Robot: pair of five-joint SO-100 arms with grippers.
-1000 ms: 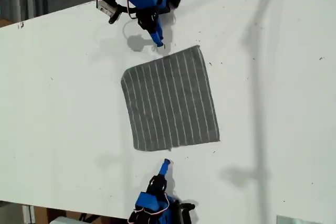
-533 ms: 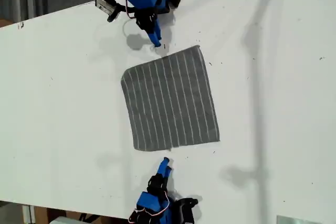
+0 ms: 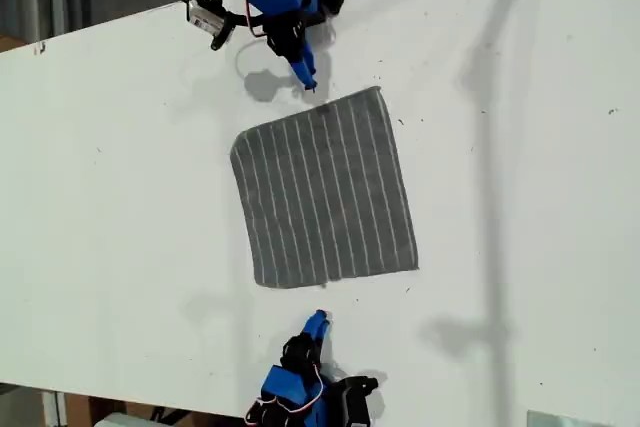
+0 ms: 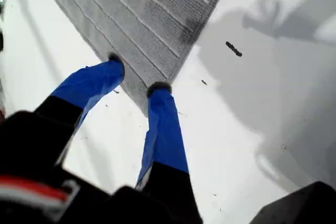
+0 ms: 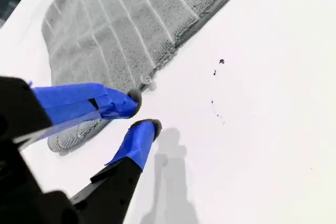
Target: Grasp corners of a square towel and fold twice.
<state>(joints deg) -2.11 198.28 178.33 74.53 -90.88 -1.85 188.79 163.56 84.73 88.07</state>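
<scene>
White table [image 3: 120, 197]; both grippers parted, towel [image 3: 325, 190] ungripped.

My first gripper [image 4: 135, 77] with blue fingers [image 4: 94, 85] spread apart, angled downward, my second gripper [image 5: 144, 111] with fingers [image 5: 137, 142] slightly parted, both empty

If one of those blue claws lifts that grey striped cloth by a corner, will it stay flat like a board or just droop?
The towel will probably droop: it lies limp on the table, its edges slightly wavy. Its looped, fuzzy weave, clear in the first wrist view, suggests fingertips would grip rather than slip. It looks thin, so likely light; a push would probably bunch it.
</scene>
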